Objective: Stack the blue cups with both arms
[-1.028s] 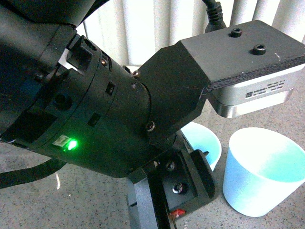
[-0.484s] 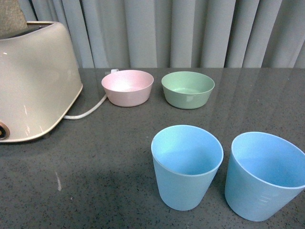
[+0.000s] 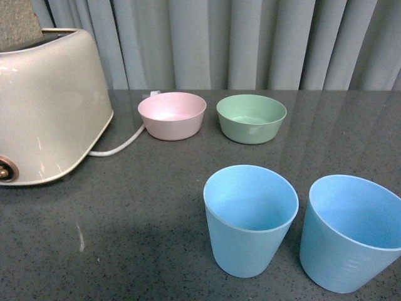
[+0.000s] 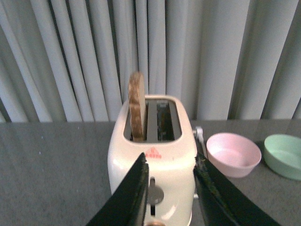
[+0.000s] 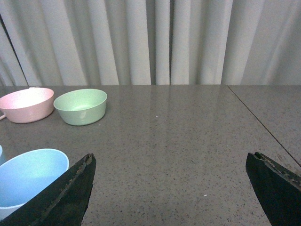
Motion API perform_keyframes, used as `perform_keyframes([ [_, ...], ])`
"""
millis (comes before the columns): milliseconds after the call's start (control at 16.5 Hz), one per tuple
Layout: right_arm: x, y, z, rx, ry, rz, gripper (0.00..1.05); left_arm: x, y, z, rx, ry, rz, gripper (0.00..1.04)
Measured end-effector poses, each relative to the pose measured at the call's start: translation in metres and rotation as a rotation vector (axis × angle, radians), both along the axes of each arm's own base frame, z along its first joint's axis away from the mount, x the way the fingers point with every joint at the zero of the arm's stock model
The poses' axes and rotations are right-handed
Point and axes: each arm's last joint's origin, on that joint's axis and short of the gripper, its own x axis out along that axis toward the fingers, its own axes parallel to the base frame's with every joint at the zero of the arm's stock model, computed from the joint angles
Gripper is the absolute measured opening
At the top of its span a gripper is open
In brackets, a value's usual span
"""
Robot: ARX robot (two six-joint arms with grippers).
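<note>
**Blue cups before stacking.** The left blue cup (image 3: 249, 221) and the right blue cup (image 3: 349, 237) are shown upright, mouths up, just beside each other near the front of the tabletop (image 3: 125, 207); no contact between them is seen. Neither is lifted or nested, so stacking is judged not yet begun and the step in hand is the approach to a grasp.

For a clean step, each hand is best centred on one cup's tapered wall. One cup is then steadied while the other is raised clear of its rim and lowered straight in.

The right hand (image 5: 171, 157) is spread wide and empty, low over the tabletop. What is judged to be the right blue cup lies partly behind one of its fingers (image 5: 70, 188), outside the gap.

The left hand (image 4: 171, 161) is parted and empty, and is pointed at the toaster (image 3: 50, 106), where a slice of bread (image 4: 136, 106) stands in one slot. No cup appears in its wrist view.

Behind the cups, the pink bowl (image 3: 172, 115) and green bowl (image 3: 251, 118) stand side by side, well apart from them.
</note>
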Motion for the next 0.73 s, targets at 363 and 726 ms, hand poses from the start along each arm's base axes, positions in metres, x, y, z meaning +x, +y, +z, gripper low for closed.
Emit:
perform_keyframes([
  [363, 0.0, 0.0, 0.0, 0.0, 0.0, 0.0, 0.98, -0.019, 0.001, -0.041, -0.003, 0.004, 0.01, 0.01],
  [726, 0.0, 0.0, 0.0, 0.0, 0.0, 0.0, 0.98, -0.034, 0.001, -0.069, -0.003, 0.013, 0.01, 0.01],
])
